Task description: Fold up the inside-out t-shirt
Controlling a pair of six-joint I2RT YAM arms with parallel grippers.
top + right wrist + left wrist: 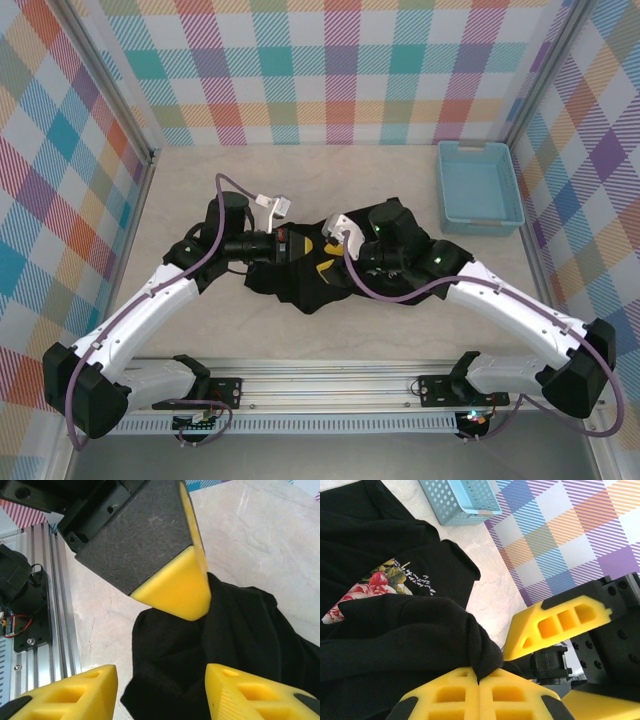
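- While the black t-shirt (pixel 290 288) is held up by the left gripper over the middle of the table (pixel 330 180), both arms reach in over it, one from each side.
- Left gripper (pixel 480 676): its yellow fingers are pressed together, and a fold of the t-shirt is pinched at their tips.
- Right gripper (pixel 161 682): its yellow fingers stand apart, one on each side of a ridge of black cloth. Neither finger visibly squeezes the cloth.
- Both grippers sit close together over the table. From the left wrist, one finger of the right gripper shows just beside the pinched fold. From the right wrist, the left gripper's yellow tip rests on the cloth above the gap.
- A flower print (pixel 375 587) in red, green and white, with small white lettering, shows on one part of the t-shirt. A thick fold partly covers it.
- A light-blue basket (pixel 480 226) sits at the far right of the table, apart from the t-shirt.
- Checked walls (pixel 330 60) stand around the table, and a metal rail (pixel 330 400) at the near edge carries the arm bases.
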